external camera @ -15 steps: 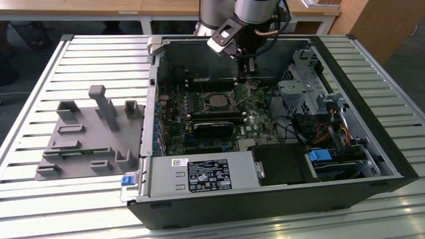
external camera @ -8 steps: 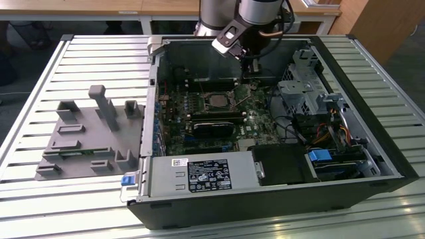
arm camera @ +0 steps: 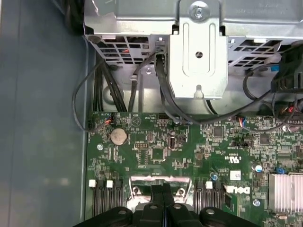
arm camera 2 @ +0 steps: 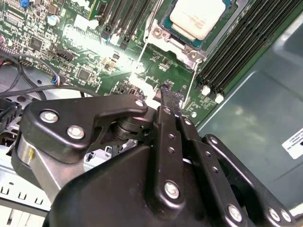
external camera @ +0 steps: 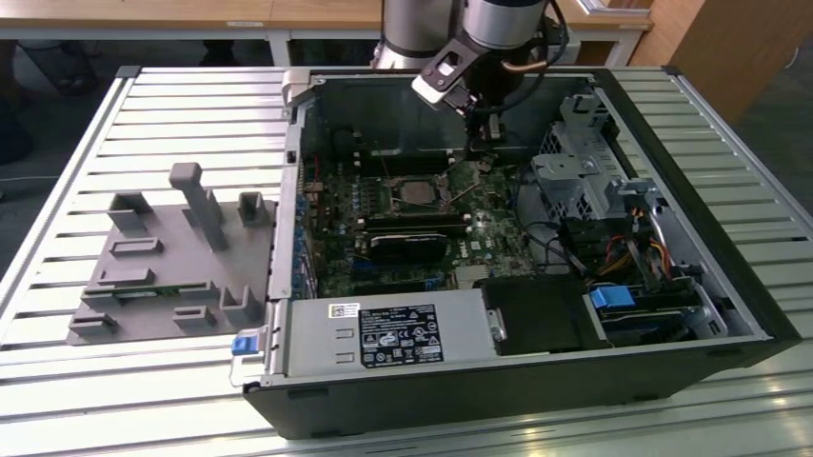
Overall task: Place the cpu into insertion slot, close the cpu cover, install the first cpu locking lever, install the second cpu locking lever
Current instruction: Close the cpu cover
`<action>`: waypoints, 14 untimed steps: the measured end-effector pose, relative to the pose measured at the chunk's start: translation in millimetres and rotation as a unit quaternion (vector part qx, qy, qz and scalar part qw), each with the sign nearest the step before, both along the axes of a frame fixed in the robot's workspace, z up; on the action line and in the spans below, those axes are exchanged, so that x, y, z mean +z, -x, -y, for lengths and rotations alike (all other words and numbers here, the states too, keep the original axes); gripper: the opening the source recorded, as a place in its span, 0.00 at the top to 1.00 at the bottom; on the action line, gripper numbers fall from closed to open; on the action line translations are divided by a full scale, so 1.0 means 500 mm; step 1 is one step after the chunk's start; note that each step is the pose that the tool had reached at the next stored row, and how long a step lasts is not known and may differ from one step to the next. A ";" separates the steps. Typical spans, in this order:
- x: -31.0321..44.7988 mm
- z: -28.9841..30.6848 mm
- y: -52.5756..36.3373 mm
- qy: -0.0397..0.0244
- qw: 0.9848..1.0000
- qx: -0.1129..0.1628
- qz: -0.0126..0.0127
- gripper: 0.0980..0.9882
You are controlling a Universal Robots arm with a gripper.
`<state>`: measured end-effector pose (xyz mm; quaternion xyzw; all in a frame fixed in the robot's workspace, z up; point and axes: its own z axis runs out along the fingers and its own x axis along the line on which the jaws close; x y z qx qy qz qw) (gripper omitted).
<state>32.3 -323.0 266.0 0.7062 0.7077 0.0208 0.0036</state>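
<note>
We judge the first step done. The chip (arm camera 2: pixel 196 16) lies flat in the socket (external camera: pixel 432 183) on the green circuit board (arm camera: pixel 156 151), with its pale top facing up. A silvery metal frame (arm camera 2: pixel 176 46) borders it, but we cannot tell whether this is the cover lying shut or the socket's own rim. We also cannot make out the two locking levers well enough to call either one latched. So by our reckoning the cover and both levers are unconfirmed, and the task is somewhere past its opening step. The arm (external camera: pixel 496 29) reaches in over the far wall of the open computer case (external camera: pixel 711 286), with its wrist bent so that the gripper (arm camera 2: pixel 166 89) points steeply down at the board. In the exterior view the tip hangs near the socket, a little toward the exterior view's right and on the side farther from the camera. In the second wrist view the tip is just beside a corner of the frame, out past the frame's end. The jaws are pressed together, and we see nothing between them. We cannot tell whether the tip touches the board or the frame.
</note>
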 end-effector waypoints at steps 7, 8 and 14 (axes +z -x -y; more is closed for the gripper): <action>-0.006 -0.003 -0.015 0.000 1.000 -0.001 0.000 0.99; -0.007 -0.003 -0.016 0.000 1.000 -0.001 0.000 0.99; -0.012 -0.006 -0.024 0.000 1.000 -0.001 0.000 0.99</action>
